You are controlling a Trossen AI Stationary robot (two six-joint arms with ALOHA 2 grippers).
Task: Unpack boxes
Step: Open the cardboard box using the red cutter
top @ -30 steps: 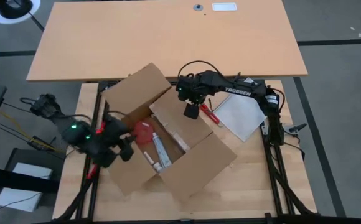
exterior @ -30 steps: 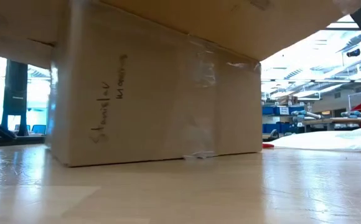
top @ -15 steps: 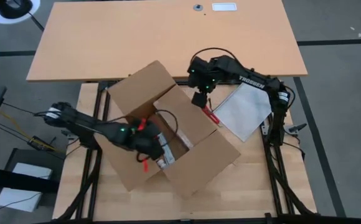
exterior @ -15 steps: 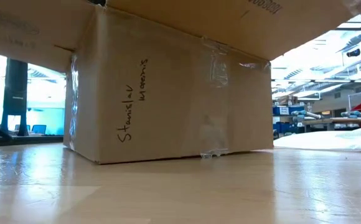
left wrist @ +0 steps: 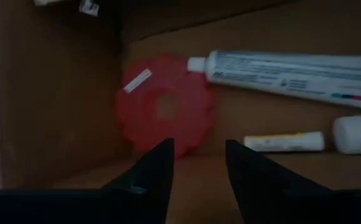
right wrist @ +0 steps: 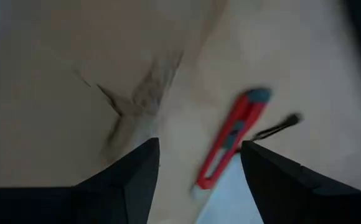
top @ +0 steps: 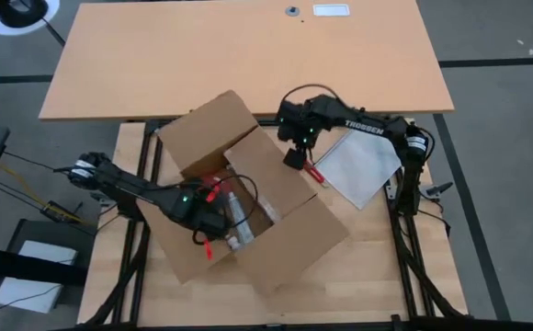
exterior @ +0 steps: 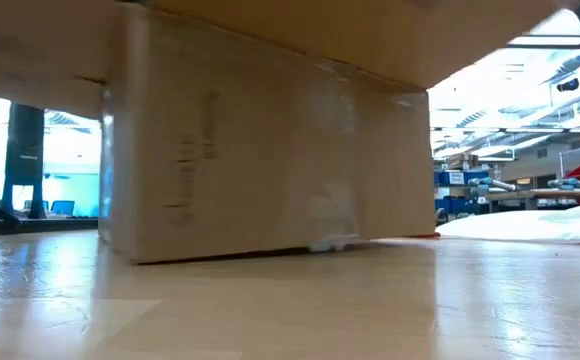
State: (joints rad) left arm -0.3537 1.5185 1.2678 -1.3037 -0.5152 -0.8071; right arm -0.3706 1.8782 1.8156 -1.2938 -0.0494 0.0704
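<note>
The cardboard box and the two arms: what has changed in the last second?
The left gripper went from above the box down into it and hangs open over a red disc and tubes. The right gripper, open, drew back toward the box cutter. The box shifted slightly. The plastic bag stayed.

We count 1 open cardboard box point(top: 248, 207), holding 1 red disc point(left wrist: 166, 109), 2 tubes point(left wrist: 292, 73) and 1 white cap point(left wrist: 356, 134); 1 box cutter point(right wrist: 230, 140) lies at 3 o'clock.
</note>
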